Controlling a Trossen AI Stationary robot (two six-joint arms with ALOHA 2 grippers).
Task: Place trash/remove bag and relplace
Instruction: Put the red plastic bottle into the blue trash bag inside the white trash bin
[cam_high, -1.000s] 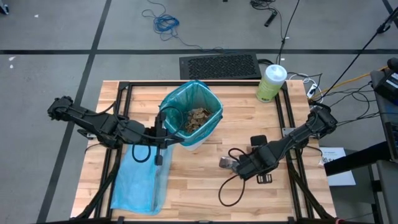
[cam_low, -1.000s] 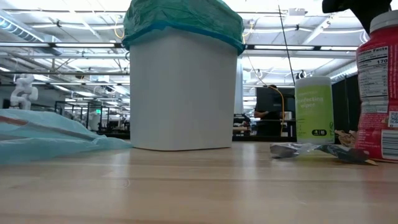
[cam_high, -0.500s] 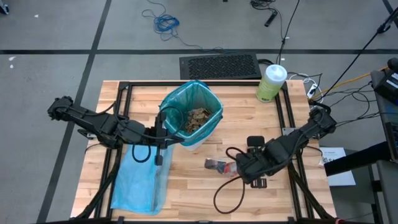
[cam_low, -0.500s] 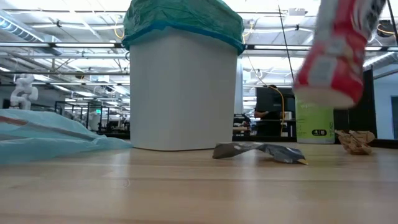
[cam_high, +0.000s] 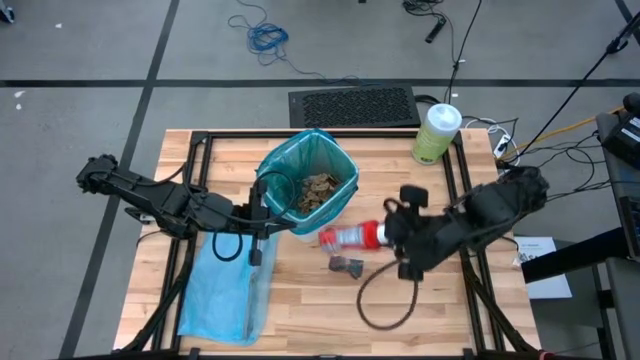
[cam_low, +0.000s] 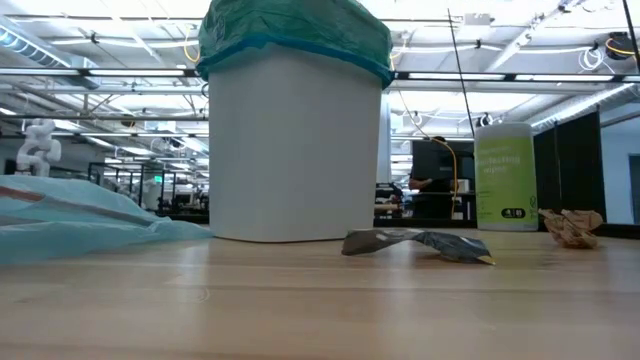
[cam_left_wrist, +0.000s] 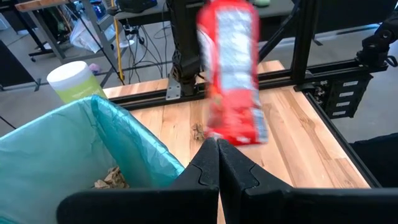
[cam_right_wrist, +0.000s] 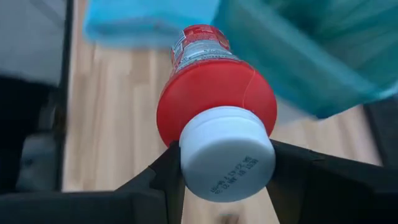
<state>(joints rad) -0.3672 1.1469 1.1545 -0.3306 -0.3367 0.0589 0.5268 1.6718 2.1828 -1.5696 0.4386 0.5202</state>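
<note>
The white bin stands on the table, lined with the teal-green bag; brown paper wads lie inside it. My right gripper is shut on a red-and-white bottle, held in the air right of the bin. My left gripper is shut at the bin's left rim, beside the bag's edge. A silvery wrapper lies on the table below the bottle. The pale blue bag lies flat near the table's left front. My right gripper pinches the bottle's white cap between its two fingers, one on each side. It comes slanting down from the table's right. The bottle is lifted clear and hangs tilted, its base pointing down and toward the bin. My left gripper: whether its shut fingers touch the bag, I cannot tell.
A tall green canister with a white lid stands at the table's far right. One brown wad sits on the table toward the right. Black frame rails run along the table's sides. Bare wood lies at the near middle.
My right gripper has lifted the bottle off the table and carried it up and left toward the bin. The bottle has tipped from upright to a slant and left the low view. The silvery wrapper slid a little toward the table's left.
</note>
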